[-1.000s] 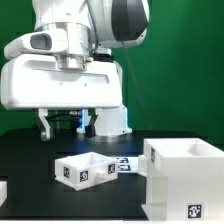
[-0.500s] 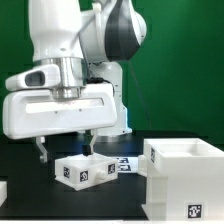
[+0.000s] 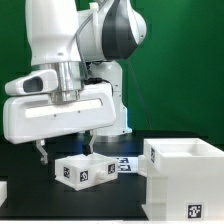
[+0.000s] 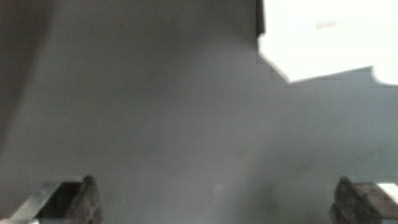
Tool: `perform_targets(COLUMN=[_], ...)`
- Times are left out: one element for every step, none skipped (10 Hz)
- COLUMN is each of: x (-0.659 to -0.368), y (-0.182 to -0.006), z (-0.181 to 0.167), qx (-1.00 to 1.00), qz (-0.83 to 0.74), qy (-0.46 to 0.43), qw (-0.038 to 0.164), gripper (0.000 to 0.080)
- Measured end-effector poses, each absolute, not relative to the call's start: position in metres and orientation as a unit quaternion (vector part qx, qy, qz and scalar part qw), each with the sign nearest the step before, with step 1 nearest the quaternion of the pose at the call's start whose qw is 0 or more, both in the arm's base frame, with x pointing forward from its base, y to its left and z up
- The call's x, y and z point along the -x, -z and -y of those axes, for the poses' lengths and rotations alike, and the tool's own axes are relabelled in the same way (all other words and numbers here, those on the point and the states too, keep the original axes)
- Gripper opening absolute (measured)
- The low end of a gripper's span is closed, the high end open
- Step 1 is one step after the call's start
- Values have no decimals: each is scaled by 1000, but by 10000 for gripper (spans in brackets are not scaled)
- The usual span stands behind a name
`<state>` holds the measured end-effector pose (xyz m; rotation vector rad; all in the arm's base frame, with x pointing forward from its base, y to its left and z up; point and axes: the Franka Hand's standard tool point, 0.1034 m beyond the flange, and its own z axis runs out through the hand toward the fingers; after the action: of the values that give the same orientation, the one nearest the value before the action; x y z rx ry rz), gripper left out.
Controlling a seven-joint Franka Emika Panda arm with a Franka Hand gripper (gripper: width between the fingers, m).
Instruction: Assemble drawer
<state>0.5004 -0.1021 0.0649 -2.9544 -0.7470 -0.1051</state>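
A small white open-top tray (image 3: 86, 169) with square tags stands on the black table in the middle of the exterior view. The large white boxy housing (image 3: 184, 177) stands at that view's right. My gripper (image 3: 66, 149) hangs open just above the tray's far left side, one finger (image 3: 41, 152) left of the tray, the other (image 3: 91, 146) over its back wall. In the wrist view the fingertips (image 4: 63, 200) are wide apart with nothing between them, and a blurred white part (image 4: 329, 38) shows at one corner. A second tray edge (image 3: 3, 191) peeks in at the left border.
The marker board (image 3: 124, 164) lies flat between the tray and the housing. The robot's white base (image 3: 110, 120) stands behind. A green wall closes the back.
The arm has swung and dropped: the gripper came down from well above the table to just over the small tray. The tray and housing have not moved.
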Motion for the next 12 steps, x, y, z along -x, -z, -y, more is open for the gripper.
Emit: perform_targets(x=[-482, -471, -467, -464, -462, -461, -460, -461, -461, -461, -461, -461], y=[-54, -48, -41, -33, -28, -20, -15, -16, -16, -16, -16, -16], z=[103, 101, 102, 101, 100, 103, 107, 105, 105, 105, 105, 105], qx=[970, 970, 970, 971, 971, 970, 968, 967, 967, 967, 967, 967], qz=[238, 235, 236, 235, 235, 238, 246, 247, 248, 248, 248, 248], qy=[18, 9, 16, 16, 13, 18, 18, 18, 18, 18, 18, 18], qw=[52, 57, 51, 51, 53, 50, 51, 50, 51, 51, 51, 51], gripper=[649, 649, 649, 649, 649, 649, 649, 558, 423, 423, 240, 105])
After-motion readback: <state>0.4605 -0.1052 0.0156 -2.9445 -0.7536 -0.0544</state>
